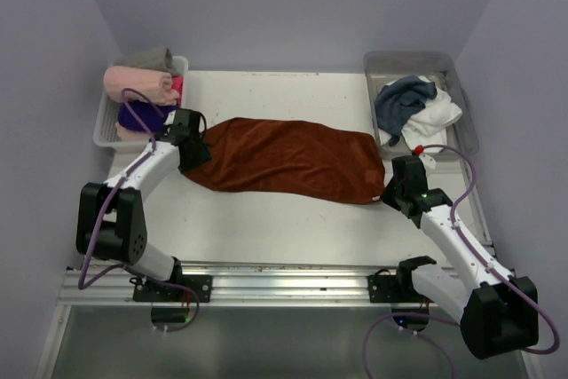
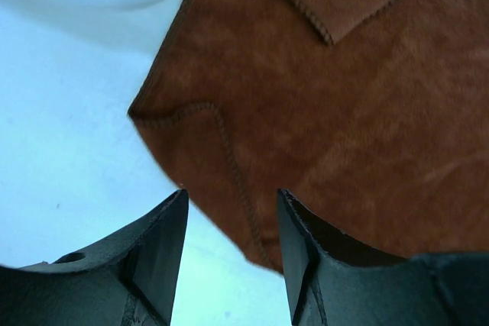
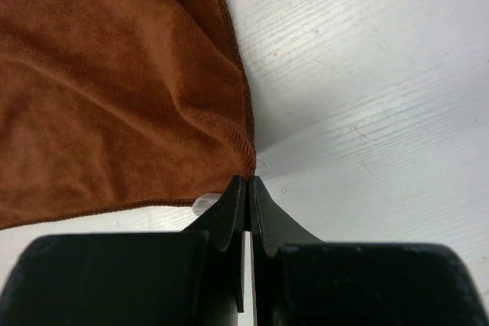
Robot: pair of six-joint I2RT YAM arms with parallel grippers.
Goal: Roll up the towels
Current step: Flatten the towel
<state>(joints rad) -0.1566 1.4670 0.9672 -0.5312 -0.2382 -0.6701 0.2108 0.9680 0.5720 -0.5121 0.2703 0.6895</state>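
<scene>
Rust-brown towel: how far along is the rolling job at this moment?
Done: the rust-brown towel lies spread flat on the table, unrolled. In hand: the right gripper is shut on its right corner; the left gripper hangs open at its left end. Left: rolling it, then the slate-blue towel and white towel, both crumpled in the right tray.

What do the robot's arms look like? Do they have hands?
The left arm and right arm both have white tube-like links and chunky black joints. A purple cable loops along each. A tiny green light glows on the right arm. No hands: the left gripper and right gripper are black, each with two wedge-shaped fingers.
</scene>
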